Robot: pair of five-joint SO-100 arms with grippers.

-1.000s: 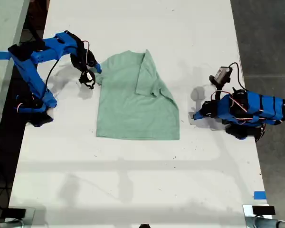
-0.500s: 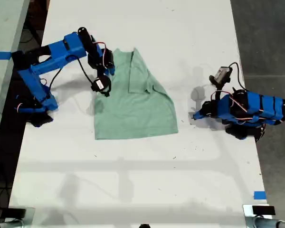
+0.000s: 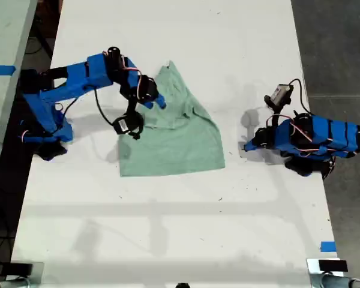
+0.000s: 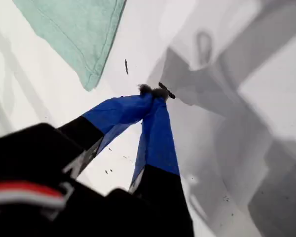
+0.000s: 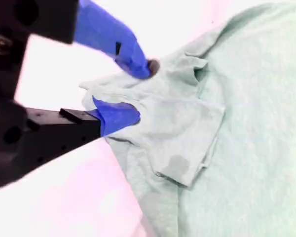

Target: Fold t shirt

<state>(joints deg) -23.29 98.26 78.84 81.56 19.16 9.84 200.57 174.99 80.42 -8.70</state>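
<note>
Two arms flank the t shirt (image 3: 174, 135), which lies on the white table (image 3: 168, 240) with one sleeve side already folded over its body. My second gripper (image 5: 133, 91) pinches a bunched shirt edge between nearly closed jaws, apparently mid-fold, though the grip is partly blurred. My first gripper (image 4: 150, 94), jaws together and empty, rests on the table beside the shirt's hem corner; further folds remain.

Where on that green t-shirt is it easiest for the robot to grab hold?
Probably the bunched sleeve fold of the t shirt, where my second gripper is, coming from the exterior view's left. There the cloth rises in ridges that fingers can pinch; the rest of it lies flat on the table.
</note>
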